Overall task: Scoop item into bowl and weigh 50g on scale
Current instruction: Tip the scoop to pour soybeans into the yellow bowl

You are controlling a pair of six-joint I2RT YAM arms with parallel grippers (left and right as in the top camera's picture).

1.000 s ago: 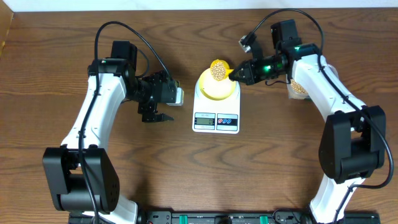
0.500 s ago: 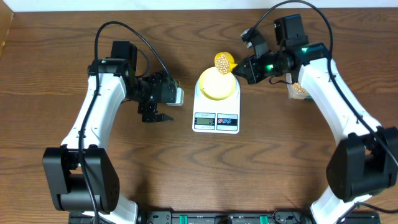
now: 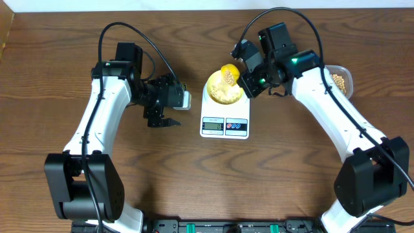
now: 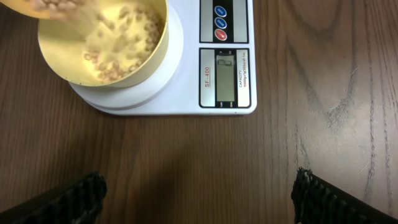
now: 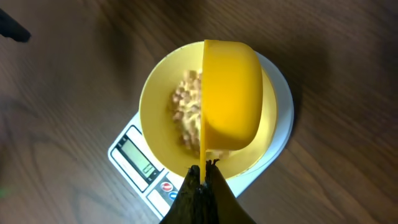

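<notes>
Right wrist view: small round tan beans (image 5: 186, 118) lie in the round pale yellow bowl (image 5: 152, 127), centred on the flat white kitchen scale (image 5: 283, 118). Straight ahead of the right claw (image 5: 202, 180), the yellow plastic scoop (image 5: 230, 93) hangs over the bowl. It is rolled on its side, long axis in line with the claw clamped on its handle. The left claw (image 3: 163, 123) gapes empty, left of the scale. The brown wooden table (image 3: 272, 181) offers free room around the scale; the clear plastic container (image 3: 349, 74) lies to the right.
</notes>
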